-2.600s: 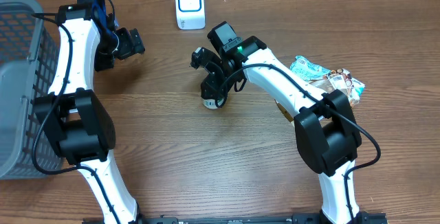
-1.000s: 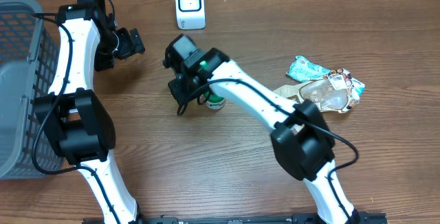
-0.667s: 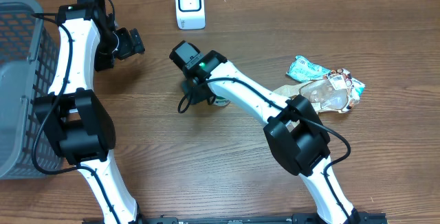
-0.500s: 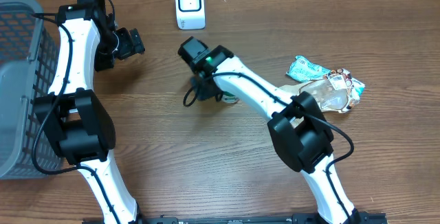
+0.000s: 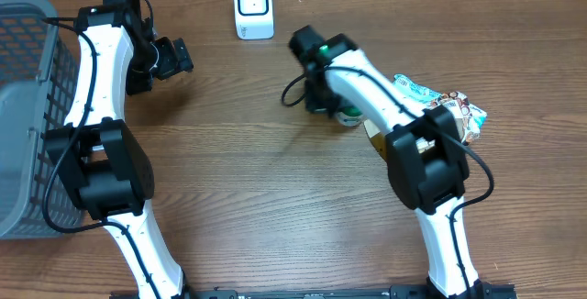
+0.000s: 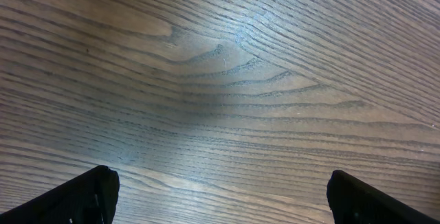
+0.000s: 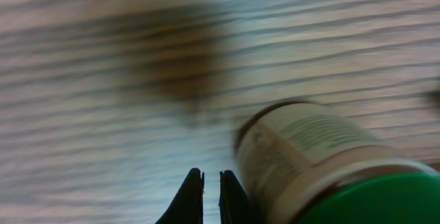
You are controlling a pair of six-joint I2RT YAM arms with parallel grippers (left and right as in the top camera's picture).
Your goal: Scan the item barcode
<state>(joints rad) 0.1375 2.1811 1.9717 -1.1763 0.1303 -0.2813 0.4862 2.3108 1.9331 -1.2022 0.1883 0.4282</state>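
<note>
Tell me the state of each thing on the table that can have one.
Left gripper: open, empty.
Right gripper: shut, holding nothing.
Green-capped white-labelled bottle: ungripped, beside the right gripper.
White barcode scanner: standing upright.
Grey mesh basket: upright, contents unclear.
Crumpled snack packets: heaped together.

Print on the bottle label is blurred, unreadable.

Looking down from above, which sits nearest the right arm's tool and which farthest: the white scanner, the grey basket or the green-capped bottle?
From the right tool, overhead view:
1. The green-capped bottle, close beside it, mid-table.
2. The white scanner, at the table's far edge.
3. The grey basket, at the far left side, beyond the other arm.
</note>
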